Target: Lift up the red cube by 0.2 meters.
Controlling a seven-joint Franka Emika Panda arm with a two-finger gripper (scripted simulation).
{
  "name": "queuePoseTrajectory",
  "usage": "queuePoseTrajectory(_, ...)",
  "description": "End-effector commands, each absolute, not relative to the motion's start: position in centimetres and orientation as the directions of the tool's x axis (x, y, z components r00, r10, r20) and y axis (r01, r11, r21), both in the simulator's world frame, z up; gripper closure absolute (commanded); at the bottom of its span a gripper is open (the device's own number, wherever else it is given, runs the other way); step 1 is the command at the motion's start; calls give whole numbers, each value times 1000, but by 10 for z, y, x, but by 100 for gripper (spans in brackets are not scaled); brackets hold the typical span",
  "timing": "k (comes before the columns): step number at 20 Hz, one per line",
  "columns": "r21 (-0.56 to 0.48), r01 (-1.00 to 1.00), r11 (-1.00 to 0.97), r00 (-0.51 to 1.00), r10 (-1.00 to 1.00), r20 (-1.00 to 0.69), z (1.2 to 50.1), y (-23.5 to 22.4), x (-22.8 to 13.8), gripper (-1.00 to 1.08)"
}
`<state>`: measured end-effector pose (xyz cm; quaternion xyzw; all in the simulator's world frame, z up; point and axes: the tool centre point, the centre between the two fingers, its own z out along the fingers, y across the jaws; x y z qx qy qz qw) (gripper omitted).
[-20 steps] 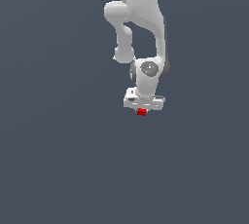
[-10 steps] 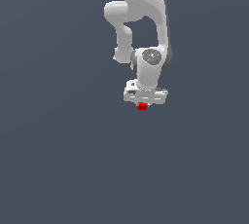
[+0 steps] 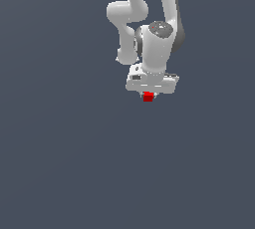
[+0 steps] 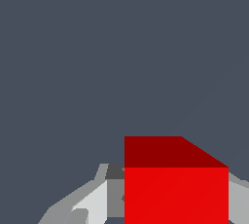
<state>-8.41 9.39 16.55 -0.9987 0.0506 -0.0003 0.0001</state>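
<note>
The red cube (image 3: 148, 96) is a tiny bright red block held just under the white gripper (image 3: 148, 96) in the exterior view, well above the grey floor. The gripper is shut on the cube, and its fingers are mostly hidden behind the hand and the cube. In the wrist view the red cube (image 4: 176, 185) fills the lower right, with a grey fingertip (image 4: 90, 203) touching one side and another finger edge at the other side.
The white arm (image 3: 144, 19) reaches down from the top of the exterior view. Only plain dark grey ground (image 3: 74, 163) lies around and below it.
The gripper has risen steadily with the red cube held in it, moving higher in the exterior view. The grip has not changed.
</note>
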Motion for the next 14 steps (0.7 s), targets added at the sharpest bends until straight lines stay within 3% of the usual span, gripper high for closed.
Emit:
queuePoseTrajectory(1,0,-101,-995,995,-101,0,186,94,-84,108)
queuePoseTrajectory(14,0,-101,-995,995,-101,0,230,94,-82,108)
